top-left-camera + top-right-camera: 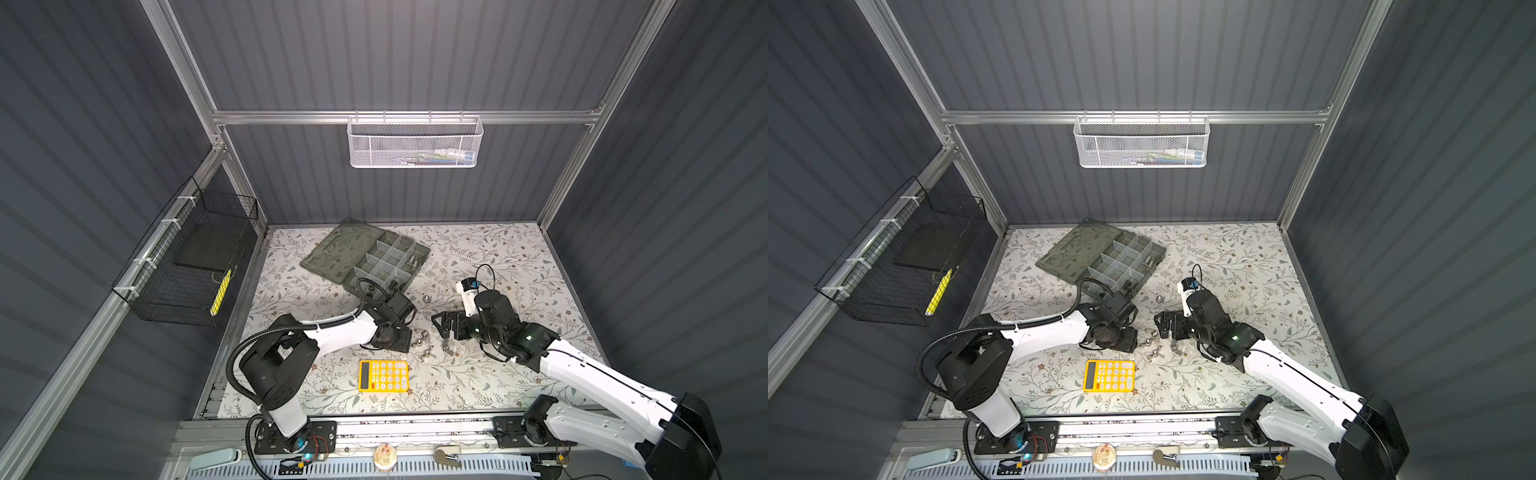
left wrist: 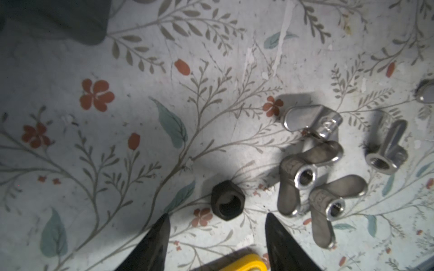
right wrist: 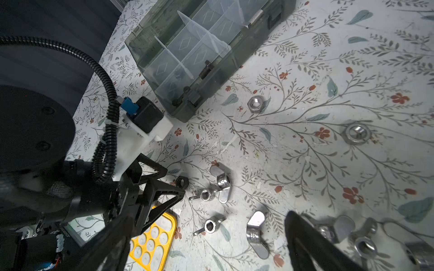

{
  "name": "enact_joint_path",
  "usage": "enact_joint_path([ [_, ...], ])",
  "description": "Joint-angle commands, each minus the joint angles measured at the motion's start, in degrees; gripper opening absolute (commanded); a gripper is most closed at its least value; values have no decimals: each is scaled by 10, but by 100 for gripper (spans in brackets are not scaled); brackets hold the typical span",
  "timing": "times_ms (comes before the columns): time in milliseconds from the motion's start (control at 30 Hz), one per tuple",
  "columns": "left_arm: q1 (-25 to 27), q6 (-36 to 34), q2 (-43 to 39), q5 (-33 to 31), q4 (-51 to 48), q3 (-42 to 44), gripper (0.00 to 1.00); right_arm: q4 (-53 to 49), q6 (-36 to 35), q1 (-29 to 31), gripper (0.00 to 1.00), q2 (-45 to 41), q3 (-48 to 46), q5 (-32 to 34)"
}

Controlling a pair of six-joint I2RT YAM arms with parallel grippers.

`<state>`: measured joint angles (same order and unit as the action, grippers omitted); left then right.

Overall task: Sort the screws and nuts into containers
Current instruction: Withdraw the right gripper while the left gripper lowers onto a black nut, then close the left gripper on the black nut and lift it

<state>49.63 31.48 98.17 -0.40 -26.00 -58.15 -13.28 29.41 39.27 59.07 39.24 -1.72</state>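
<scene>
We find the black hex nut (image 2: 227, 203) on the worktop (image 2: 117, 70) just beyond the yellow calculator (image 2: 237, 264), wing nuts (image 2: 303, 178) beside it. Our left gripper (image 2: 217, 219) points at it, jaws parted (nothing pinched); the right gripper (image 3: 209, 217) is spread wide, empty.

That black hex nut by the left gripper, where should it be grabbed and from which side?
Pinch the black hex nut across two opposite flats, from above: it seems to lie flat, hole up, so only its sides offer parallel faces. The left gripper is lined up on it; keep clear of the wing nuts.
</scene>
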Motion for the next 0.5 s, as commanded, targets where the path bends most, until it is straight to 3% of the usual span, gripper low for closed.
enact_joint_path([
  [0, 7, -20, 23, -29, -7, -22, 57, 7, 3, -4, 99, -5, -8, 2],
  [467, 34, -33, 51, -63, -31, -34, 37, 19, 10, -12, 99, 7, -11, -5],
])
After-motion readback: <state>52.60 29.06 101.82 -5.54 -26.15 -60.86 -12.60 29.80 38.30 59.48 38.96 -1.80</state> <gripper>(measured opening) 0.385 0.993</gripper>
